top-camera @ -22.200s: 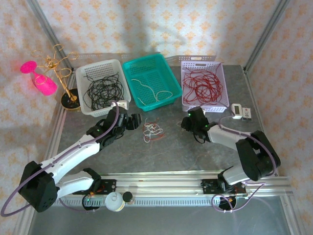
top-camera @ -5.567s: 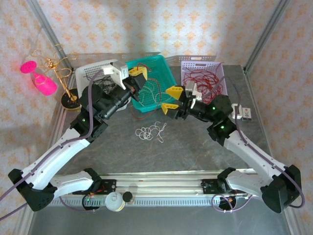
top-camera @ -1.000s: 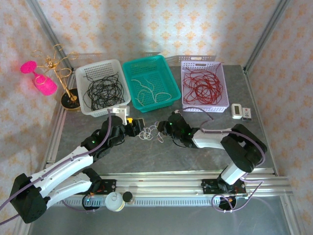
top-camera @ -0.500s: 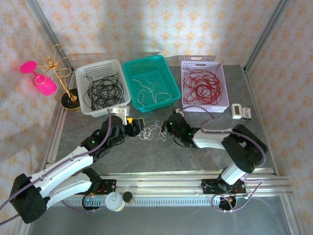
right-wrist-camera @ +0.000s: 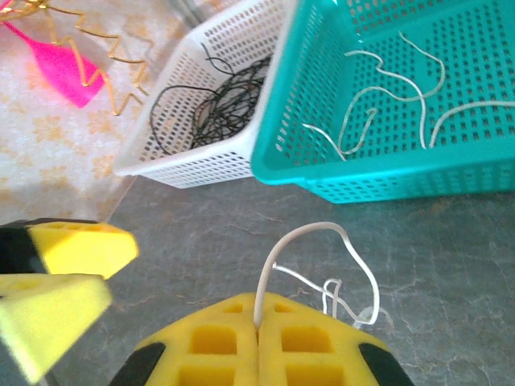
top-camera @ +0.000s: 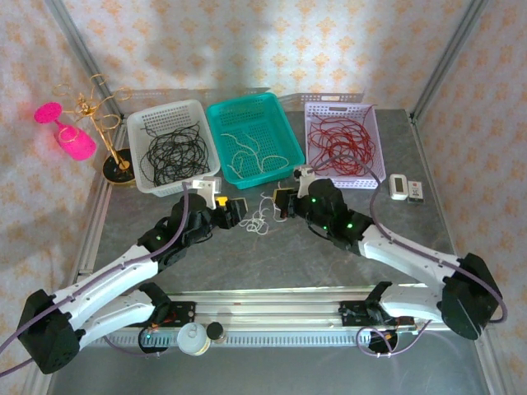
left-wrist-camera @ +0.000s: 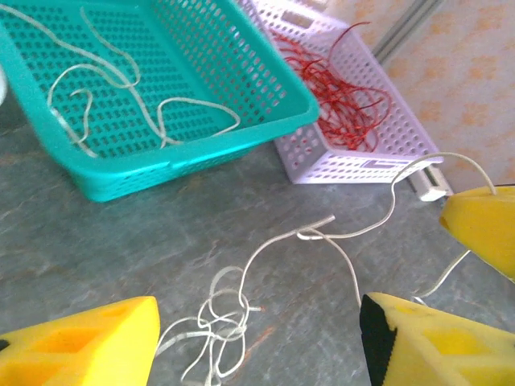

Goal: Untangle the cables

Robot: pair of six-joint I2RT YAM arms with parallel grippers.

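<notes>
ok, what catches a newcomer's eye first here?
Mid-table, both grippers meet over a white cable tangle: the right gripper is shut on one strand, the left gripper open beside it. Behind sits a row of baskets, black cables in the white basket, white cables in the teal basket, red cables in the lilac basket.

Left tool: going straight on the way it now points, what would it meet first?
Most likely the white cable tangle on the table, lying just ahead between the open left tool's fingers. Beyond that the lilac basket looks next, though depth is unclear.
</notes>
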